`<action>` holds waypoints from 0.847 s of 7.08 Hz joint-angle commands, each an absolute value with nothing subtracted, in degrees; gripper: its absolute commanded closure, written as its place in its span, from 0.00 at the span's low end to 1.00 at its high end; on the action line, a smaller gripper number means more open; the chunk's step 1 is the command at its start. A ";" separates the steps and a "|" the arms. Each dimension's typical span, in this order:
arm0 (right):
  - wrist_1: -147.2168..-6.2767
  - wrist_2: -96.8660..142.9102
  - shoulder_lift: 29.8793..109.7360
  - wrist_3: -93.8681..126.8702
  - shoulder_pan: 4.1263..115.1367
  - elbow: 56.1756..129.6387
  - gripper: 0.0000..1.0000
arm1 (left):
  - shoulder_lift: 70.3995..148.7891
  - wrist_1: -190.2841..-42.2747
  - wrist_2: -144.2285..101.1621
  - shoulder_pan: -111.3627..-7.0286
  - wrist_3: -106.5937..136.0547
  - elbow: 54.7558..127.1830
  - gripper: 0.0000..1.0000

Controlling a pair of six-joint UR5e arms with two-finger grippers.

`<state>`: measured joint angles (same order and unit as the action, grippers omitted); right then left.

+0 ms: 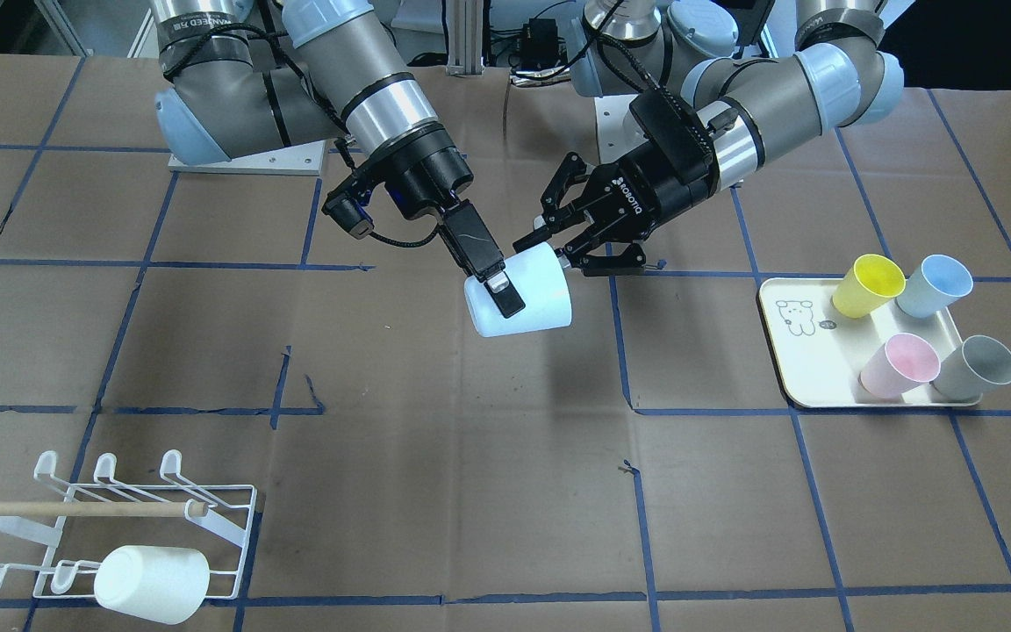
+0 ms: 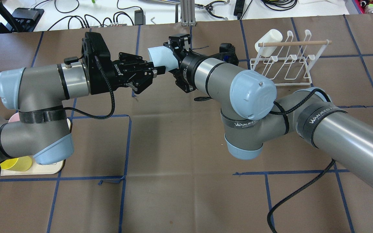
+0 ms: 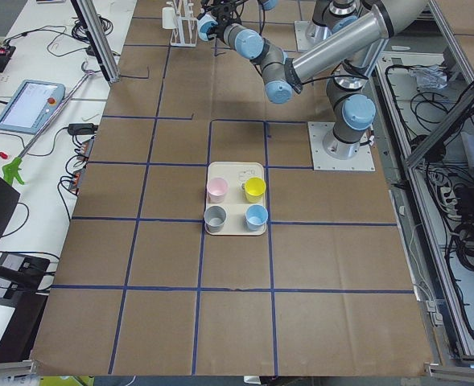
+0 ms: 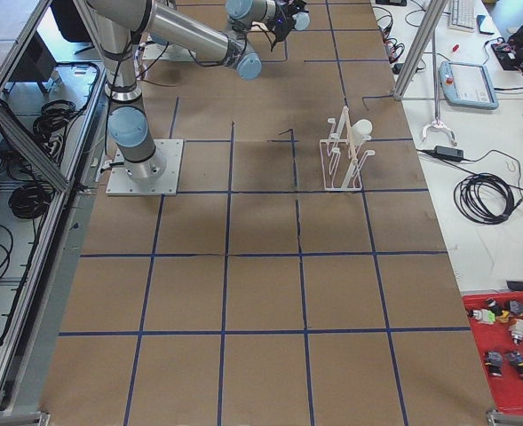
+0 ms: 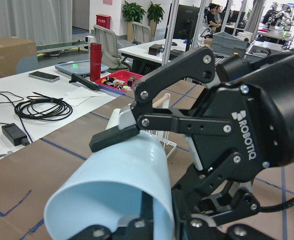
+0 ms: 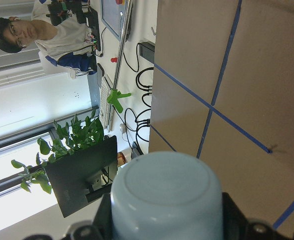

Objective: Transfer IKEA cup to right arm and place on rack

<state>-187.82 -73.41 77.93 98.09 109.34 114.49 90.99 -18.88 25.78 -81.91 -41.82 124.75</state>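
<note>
Currently the pale blue cup (image 1: 536, 303) is off the table (image 1: 470, 491), held on its side in mid-air near the table's middle, between the two arms. The right end effector (image 1: 498, 297) is clamped across the cup's body toward the base. In the front view one flat black finger lies along the near wall. The right wrist view shows the base seated between dark fingers on both sides. The left end effector (image 1: 555, 250) stands at the mouth end with its jaws nearly closed. The left wrist view shows an upper pad lying on or just over the outer wall; whether the left end effector presses on the cup cannot be told. Assessment: the hand-over is at the point of exchange, and the two end effectors are set at opposite ends so that neither fouls the other. The exchange is needed because of the layout. The tray (image 1: 808, 377) of spare cups (image 1: 900, 364) sits on the left arm's side, and the rack (image 1: 132, 518) stands well apart on the right arm's side. One white cup (image 1: 150, 584) already hangs on an end prong of one row, and the other prongs show bare. Work outstanding, as judged: the left jaws must clear the rim, then the right arm carries the cup to a free prong, mouth leading. Risk noted: a clamp near the narrower base end may slip as the cup is turned.
</note>
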 commanded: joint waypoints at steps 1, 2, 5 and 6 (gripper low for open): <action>-187.82 -73.39 77.96 98.17 109.42 114.43 0.71 | 91.23 -18.81 25.23 -81.91 -40.00 124.72 0.18; -187.82 -73.39 78.05 98.17 109.42 114.43 0.74 | 90.97 -18.81 25.14 -81.91 -39.64 124.72 0.04; -187.82 -73.74 77.26 97.47 108.55 112.43 0.79 | 89.65 -19.33 26.37 -78.42 -39.90 124.72 0.01; -187.91 -73.83 77.08 97.12 107.41 111.80 0.83 | 89.74 -19.60 26.19 -74.48 -39.90 124.89 0.01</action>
